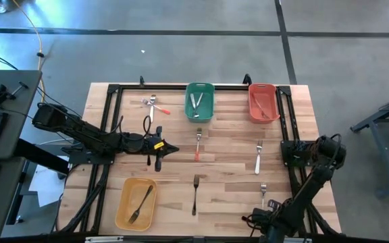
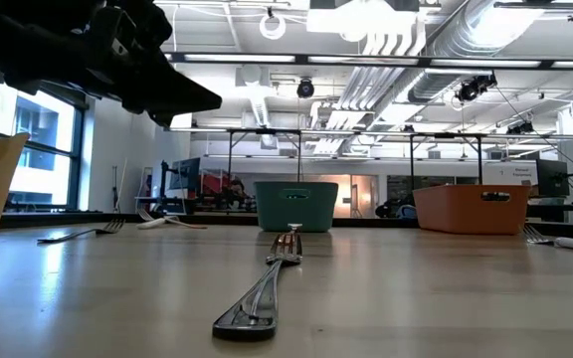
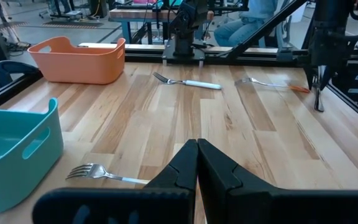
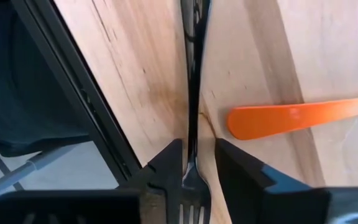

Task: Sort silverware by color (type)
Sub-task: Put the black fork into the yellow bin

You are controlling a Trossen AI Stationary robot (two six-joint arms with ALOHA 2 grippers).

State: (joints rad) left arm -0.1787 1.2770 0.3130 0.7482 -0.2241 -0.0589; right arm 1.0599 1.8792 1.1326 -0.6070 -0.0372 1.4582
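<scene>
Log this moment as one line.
left gripper shut, empty, mid-table | right gripper closing on black fork beside orange handle

The right gripper [image 4: 194,163] is closing on a black fork [image 4: 192,93] over the wooden surface [image 4: 253,56], an orange handle [image 4: 303,116] just beside the fork.

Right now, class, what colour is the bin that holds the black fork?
Yellow. The bin with the black fork shows best in the high view.

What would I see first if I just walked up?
Three bright bins: a green bin and a red bin at the far edge of the table, and a yellow bin front-left holding a black fork. The left gripper hovers shut mid-table; the right gripper is front-right.
</scene>
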